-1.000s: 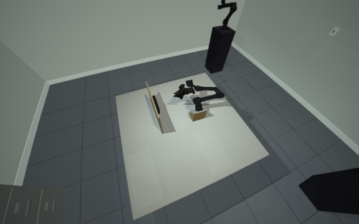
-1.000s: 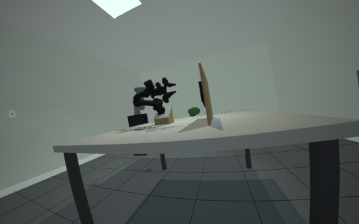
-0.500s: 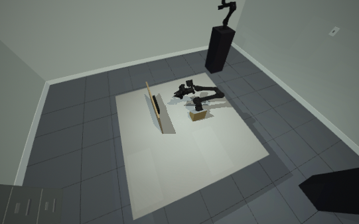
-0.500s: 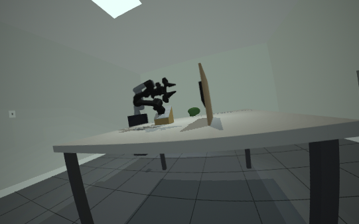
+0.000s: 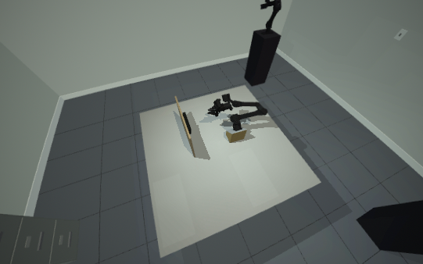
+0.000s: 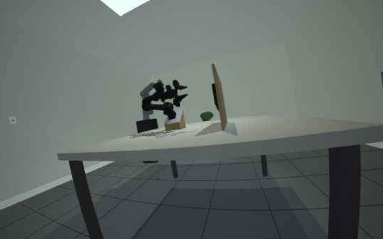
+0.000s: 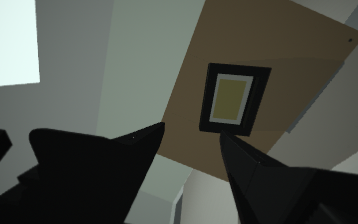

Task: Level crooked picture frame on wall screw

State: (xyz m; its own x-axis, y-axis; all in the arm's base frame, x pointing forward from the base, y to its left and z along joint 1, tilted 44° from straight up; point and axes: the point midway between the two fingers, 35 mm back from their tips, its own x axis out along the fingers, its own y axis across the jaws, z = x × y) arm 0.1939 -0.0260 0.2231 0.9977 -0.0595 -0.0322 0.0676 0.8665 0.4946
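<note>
The black picture frame [image 5: 187,123] [image 6: 214,96] [image 7: 208,100], with a pale mat and yellow picture, hangs on the upright brown board [image 5: 178,105] [image 6: 223,117] [image 7: 300,30]. In the wrist view the frame's edges are turned against the board's edges, so it hangs crooked. The screw and notched strip are hidden behind it. My gripper [image 5: 211,112] [image 6: 187,90] [image 7: 191,130] is open and empty. It stands back from the board, with a clear gap to the frame. In the wrist view one fingertip overlaps the frame's lower edge in the picture only.
The board stands upright on the pale table [image 5: 211,203] [image 6: 279,124]. A wooden block [image 5: 238,137] [image 6: 175,125] with a sloping pale top is beside the arm's base. A green round object [image 6: 207,116] shows behind the table. A dark pillar [image 5: 263,55] stands beyond the table.
</note>
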